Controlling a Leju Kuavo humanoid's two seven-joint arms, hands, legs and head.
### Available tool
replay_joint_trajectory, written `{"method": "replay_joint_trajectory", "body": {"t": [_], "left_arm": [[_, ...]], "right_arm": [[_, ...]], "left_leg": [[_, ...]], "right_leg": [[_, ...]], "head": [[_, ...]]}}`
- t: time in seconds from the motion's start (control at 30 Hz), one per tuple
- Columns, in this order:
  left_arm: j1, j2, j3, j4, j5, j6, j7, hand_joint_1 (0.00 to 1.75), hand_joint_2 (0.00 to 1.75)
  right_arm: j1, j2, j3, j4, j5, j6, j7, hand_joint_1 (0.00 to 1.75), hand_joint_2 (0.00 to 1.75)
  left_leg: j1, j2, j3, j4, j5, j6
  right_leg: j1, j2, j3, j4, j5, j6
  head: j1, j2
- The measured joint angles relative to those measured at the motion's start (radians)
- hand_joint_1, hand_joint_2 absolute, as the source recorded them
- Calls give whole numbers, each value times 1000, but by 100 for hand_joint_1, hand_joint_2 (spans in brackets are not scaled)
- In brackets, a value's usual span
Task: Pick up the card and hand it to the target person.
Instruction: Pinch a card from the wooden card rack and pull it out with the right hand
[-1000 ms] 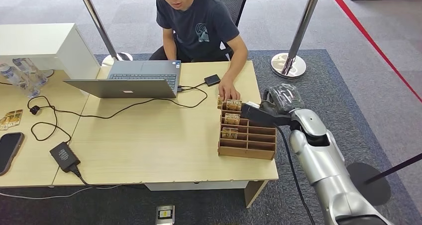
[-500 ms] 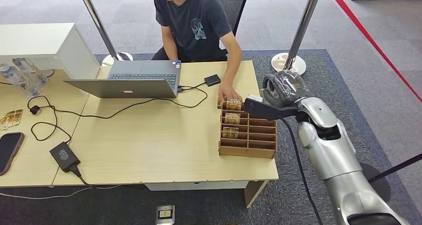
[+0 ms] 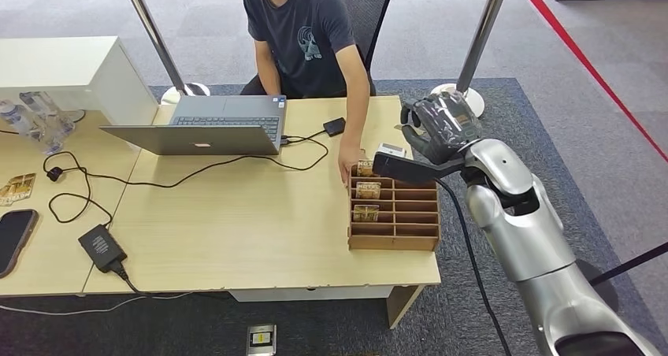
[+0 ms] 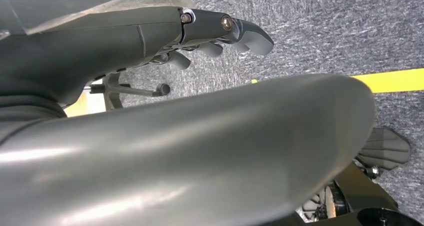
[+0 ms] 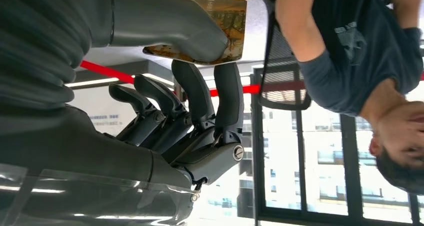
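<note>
My right hand (image 3: pixel 437 126) hovers over the table's far right corner, just beyond the wooden card rack (image 3: pixel 394 214). It pinches a card (image 3: pixel 390 149) between thumb and fingers; the right wrist view shows the brown patterned card (image 5: pixel 236 21) under the thumb. The person (image 3: pixel 307 33) in a dark T-shirt sits across the table, one hand (image 3: pixel 346 171) resting at the rack's far left corner. Three more cards stand in the rack's left slots. My left hand (image 4: pixel 225 31) hangs over grey carpet with nothing in it, fingers apart.
A laptop (image 3: pixel 209 127), cables and a small black box (image 3: pixel 335 126) lie on the table (image 3: pixel 236 222). A charger (image 3: pixel 102 247) and a phone (image 3: pixel 14 238) sit at the left. Stanchion posts (image 3: pixel 476 45) and a red rope stand behind.
My right hand has risen and moved away from the rack toward the person, carrying the card. The person's hand slid from the rack's back edge to its left corner.
</note>
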Motion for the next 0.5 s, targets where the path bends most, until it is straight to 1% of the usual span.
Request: {"method": "replay_joint_trajectory", "body": {"t": [0.23,0.5], "left_arm": [[-1,-1,0,0,-6,5,3,0,0],[-2,-1,0,0,-20,5,7,0,0]], "right_arm": [[-41,106,48,78,22,-35,11,175,175],[-52,176,61,172,32,-72,10,175,175]], "left_leg": [[0,0,0,0,1,-1],[0,0,-1,0,1,-1]], "right_leg": [[0,0,-1,0,0,0],[0,0,-1,0,0,0]], "head": [[0,0],[0,0]]}}
